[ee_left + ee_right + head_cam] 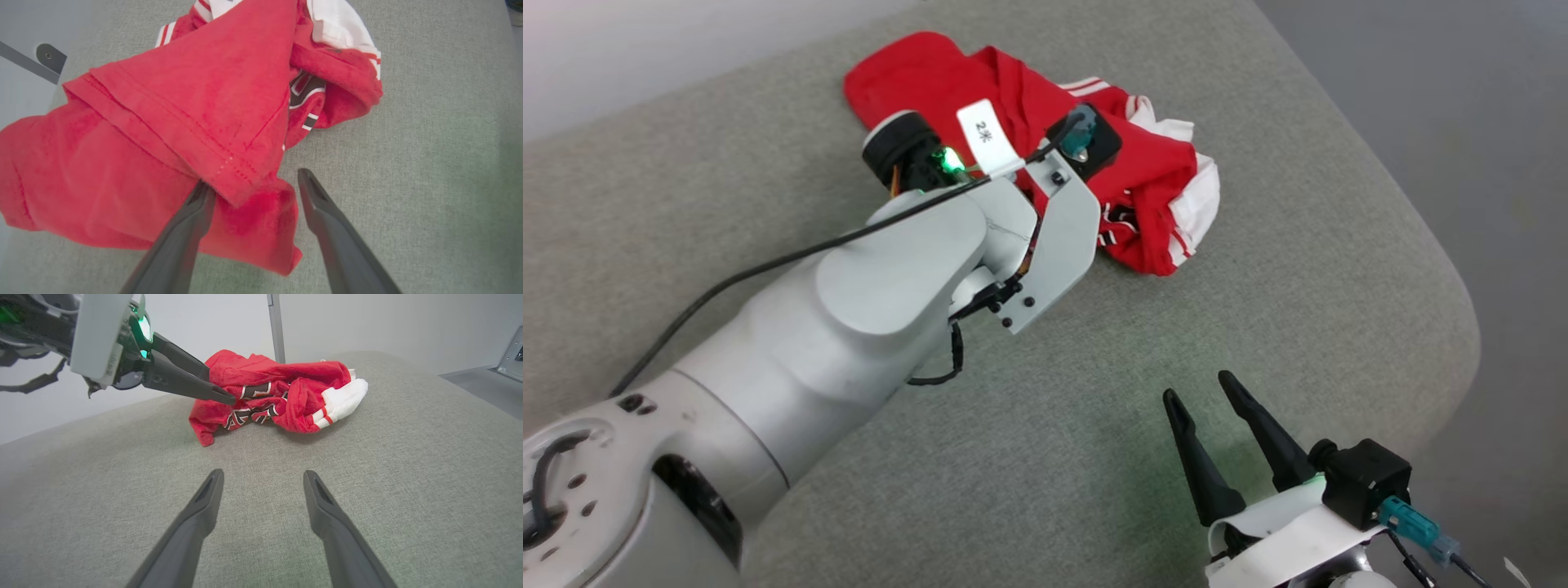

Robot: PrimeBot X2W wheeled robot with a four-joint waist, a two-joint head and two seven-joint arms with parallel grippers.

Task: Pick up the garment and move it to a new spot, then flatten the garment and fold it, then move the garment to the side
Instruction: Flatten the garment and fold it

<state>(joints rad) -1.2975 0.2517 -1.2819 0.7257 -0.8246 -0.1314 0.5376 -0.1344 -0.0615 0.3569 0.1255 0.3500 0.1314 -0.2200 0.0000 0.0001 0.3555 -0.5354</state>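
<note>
The garment [1156, 175], a crumpled bright red jersey T-shirt with white sleeves and red-and-white stripe trim, lies bunched on the far part of the grey-green woven padded surface [768, 147]. The left gripper [253, 179] is at its hem. Its long dark fingers stand apart with a red fold between them, one fingertip seemingly tucked under the stitched edge. Further right, the right gripper [1199, 387] hovers over bare padding, well apart from the shirt, fingers spread.

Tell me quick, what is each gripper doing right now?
Left gripper: open, around an edge of the garment.
Right gripper: open, holding nothing.
</note>
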